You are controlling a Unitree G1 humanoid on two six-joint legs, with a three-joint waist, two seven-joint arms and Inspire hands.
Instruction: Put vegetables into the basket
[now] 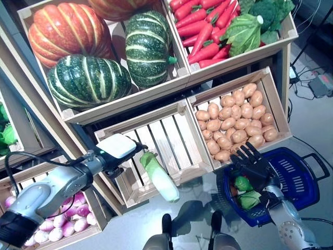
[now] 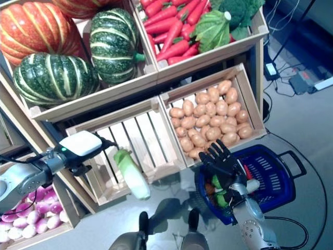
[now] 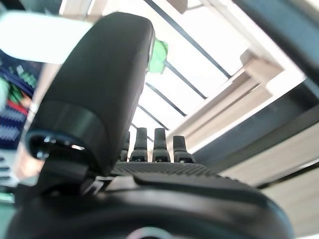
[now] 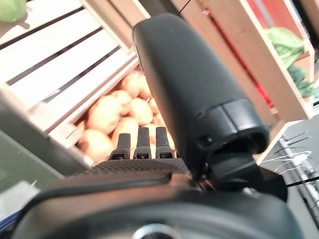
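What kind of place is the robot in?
Probably a pretend grocery shop or market stall. Wooden crates hold pumpkins, carrots and potatoes, and a blue basket sits on the floor below.

No legible text, label, brand, number or sign appears in any view. The wooden crates point(image 1: 156, 151) carry no readable markings (bare slats and rims only). The blue basket point(image 1: 296, 179) shows no legible print on its mesh wall or handle. The white cover point(image 1: 117, 145) on the left arm is plain, with no characters discernible. The devices on the floor point(image 1: 317, 83) at the far right are too small to read.
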